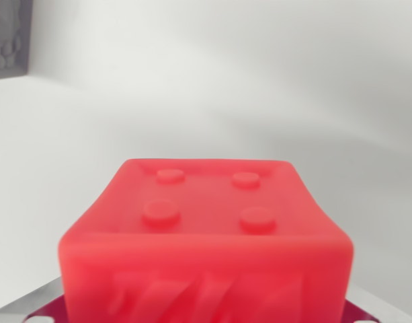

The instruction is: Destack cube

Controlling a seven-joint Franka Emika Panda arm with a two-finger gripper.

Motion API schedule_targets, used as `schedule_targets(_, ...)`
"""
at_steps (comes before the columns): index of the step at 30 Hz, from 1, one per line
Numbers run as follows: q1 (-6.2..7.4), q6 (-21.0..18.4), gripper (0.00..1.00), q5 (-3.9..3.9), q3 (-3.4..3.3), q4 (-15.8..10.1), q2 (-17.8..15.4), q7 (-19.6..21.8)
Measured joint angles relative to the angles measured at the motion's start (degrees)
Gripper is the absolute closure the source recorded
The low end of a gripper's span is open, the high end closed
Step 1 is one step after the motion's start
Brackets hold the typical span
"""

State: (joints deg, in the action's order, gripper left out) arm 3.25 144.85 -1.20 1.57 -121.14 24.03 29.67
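**Q:** Item one, the task's object. Location?

**A:** One red cube, four round studs on its top face, filling the lower middle of my wrist view, very close to the camera. Its front face shows blurred raised ridges. At the bottom corners, my grey fingertips with dark red pads.

**Q:** Item two, your pincer. State?

**A:** Partly shown. Only the fingertips appear in the frame, on either side of the cube, so I cannot tell exactly how far apart they stand, nor whether they have hold of the cube.

**Q:** Progress on the destacking?

**A:** My judgement only: undetermined. The cube's base is cut off by the lower edge, so whatever it rests on, a second cube or the worktop, is hidden. Lifted or seated, I cannot tell.

**Q:** Other entries?

**A:** Pale worktop beyond, a pale wall behind, a dark grey object cropped at the top left corner, too blurred to identify.
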Motion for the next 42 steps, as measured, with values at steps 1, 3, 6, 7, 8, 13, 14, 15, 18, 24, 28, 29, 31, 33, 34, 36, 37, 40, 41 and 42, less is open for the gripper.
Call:
schedule_targets(1, -0.11, 0.0, 1.00, 0.00, 0.00, -0.1, 0.0, -0.2)
schedule_targets(3, -0.55, 0.2, 1.00, 0.00, 0.00, -0.3, -0.1, -0.9)
schedule_targets(6, -1.15, 0.4, 1.00, 0.00, -0.01, -0.6, -0.2, -2.0)
schedule_targets(7, -1.35, 0.4, 1.00, 0.00, -0.01, -0.7, -0.2, -2.4)
schedule_targets(8, -1.54, 0.5, 1.00, 0.00, -0.01, -0.8, -0.2, -2.7)
schedule_targets(13, -2.48, 0.9, 1.00, 0.00, -0.02, -1.3, -0.4, -4.3)
schedule_targets(14, -2.69, 0.9, 1.00, 0.00, -0.02, -1.4, -0.4, -4.7)
schedule_targets(15, -2.81, 1.0, 1.00, 0.00, -0.02, -1.4, -0.4, -4.9)
schedule_targets(18, -3.45, 1.2, 1.00, 0.00, -0.03, -1.7, -0.5, -6.0)
schedule_targets(24, -4.55, 1.5, 1.00, 0.00, -0.04, -2.1, -0.6, -7.9)
schedule_targets(28, -5.42, 1.8, 1.00, 0.00, -0.04, -2.4, -0.6, -9.5)
schedule_targets(29, -5.53, 1.8, 1.00, 0.00, -0.05, -2.5, -0.6, -9.6)
schedule_targets(31, -5.95, 2.0, 1.00, 0.00, -0.05, -2.7, -0.7, -10.3)
schedule_targets(33, -6.30, 2.1, 1.00, 0.00, -0.05, -2.8, -0.7, -10.9)
schedule_targets(34, -6.52, 2.1, 1.00, 0.00, -0.05, -2.9, -0.7, -11.3)
schedule_targets(36, -6.93, 2.2, 1.00, 0.00, -0.05, -3.0, -0.7, -12.0)
schedule_targets(37, -7.14, 2.3, 1.00, 0.00, -0.06, -3.0, -0.7, -12.4)
schedule_targets(40, -7.64, 2.4, 1.00, 0.00, -0.06, -3.2, -0.8, -13.2)
schedule_targets(41, -7.85, 2.4, 1.00, 0.00, -0.06, -3.3, -0.8, -13.6)
schedule_targets(42, -8.06, 2.5, 1.00, 0.00, -0.06, -3.3, -0.8, -14.0)
